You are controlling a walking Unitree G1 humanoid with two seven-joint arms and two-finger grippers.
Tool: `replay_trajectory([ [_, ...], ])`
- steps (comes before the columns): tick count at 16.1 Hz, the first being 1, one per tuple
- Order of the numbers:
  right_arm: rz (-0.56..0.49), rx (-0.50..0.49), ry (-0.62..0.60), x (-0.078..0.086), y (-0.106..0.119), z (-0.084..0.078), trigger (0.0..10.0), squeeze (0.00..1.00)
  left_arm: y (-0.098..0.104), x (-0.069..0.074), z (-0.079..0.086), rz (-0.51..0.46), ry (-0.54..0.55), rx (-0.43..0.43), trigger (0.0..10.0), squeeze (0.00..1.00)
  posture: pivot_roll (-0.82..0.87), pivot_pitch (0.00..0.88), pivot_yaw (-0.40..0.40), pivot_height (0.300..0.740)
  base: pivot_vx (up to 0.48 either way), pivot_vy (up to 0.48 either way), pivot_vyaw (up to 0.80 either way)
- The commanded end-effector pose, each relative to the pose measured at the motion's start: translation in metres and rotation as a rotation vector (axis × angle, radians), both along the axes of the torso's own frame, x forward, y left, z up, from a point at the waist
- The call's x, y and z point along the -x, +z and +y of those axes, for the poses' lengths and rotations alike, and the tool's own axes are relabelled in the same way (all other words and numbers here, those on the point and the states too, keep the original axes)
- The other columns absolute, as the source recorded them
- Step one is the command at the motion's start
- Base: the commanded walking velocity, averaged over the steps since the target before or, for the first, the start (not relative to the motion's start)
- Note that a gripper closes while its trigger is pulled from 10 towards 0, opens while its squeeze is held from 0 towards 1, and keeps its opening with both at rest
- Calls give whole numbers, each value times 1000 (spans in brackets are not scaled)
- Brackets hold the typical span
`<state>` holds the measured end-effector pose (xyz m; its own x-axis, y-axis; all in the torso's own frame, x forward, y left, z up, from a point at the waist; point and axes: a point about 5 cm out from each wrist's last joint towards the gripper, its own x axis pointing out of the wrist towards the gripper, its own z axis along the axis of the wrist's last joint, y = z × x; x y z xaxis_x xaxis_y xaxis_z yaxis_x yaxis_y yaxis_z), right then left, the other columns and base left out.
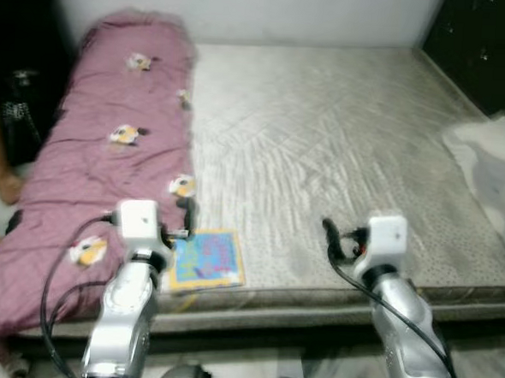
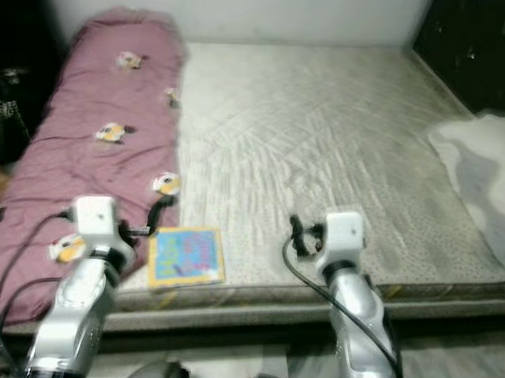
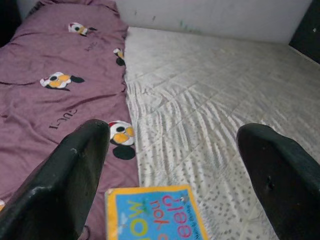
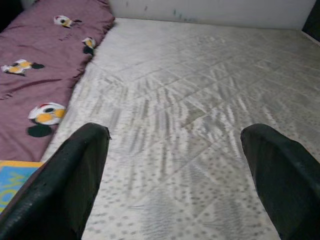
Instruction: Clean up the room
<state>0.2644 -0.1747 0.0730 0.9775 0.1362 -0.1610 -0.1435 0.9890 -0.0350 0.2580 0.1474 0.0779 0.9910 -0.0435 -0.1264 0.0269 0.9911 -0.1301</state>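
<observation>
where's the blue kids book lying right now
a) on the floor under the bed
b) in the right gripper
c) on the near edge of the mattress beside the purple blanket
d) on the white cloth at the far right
c: the blue book lies flat at the near edge of the mattress, right next to the purple blanket, just ahead of the open left gripper; the right gripper is open over bare mattress.
</observation>
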Motion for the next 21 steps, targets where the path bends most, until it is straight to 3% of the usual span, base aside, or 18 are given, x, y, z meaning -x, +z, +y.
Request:
replay_trajectory([
  [1, -31, 3, 4, -3, 8, 1, 10000, 0, 5, -2, 5, -17, 12, -18, 10000, 0, -31, 53, -26, 740, 0, 480, 0],
  [5, -26, 3, 16, -3, 7, 3, 10000, 0, 6, -2, 4, -34, 16, -19, 10000, 0, -31, 55, -25, 740, 0, 480, 0],
  [14, -25, 2, 40, -3, 6, 6, 10000, 0, 11, -1, 1, -72, -33, -17, 10000, 0, -28, 56, -22, 740, 0, 0, 0],
  [21, -26, -6, 41, -2, 5, 8, 10000, 0, 10, -1, 1, -67, -42, -23, 10000, 0, -24, 50, -21, 740, 242, 0, 0],
])
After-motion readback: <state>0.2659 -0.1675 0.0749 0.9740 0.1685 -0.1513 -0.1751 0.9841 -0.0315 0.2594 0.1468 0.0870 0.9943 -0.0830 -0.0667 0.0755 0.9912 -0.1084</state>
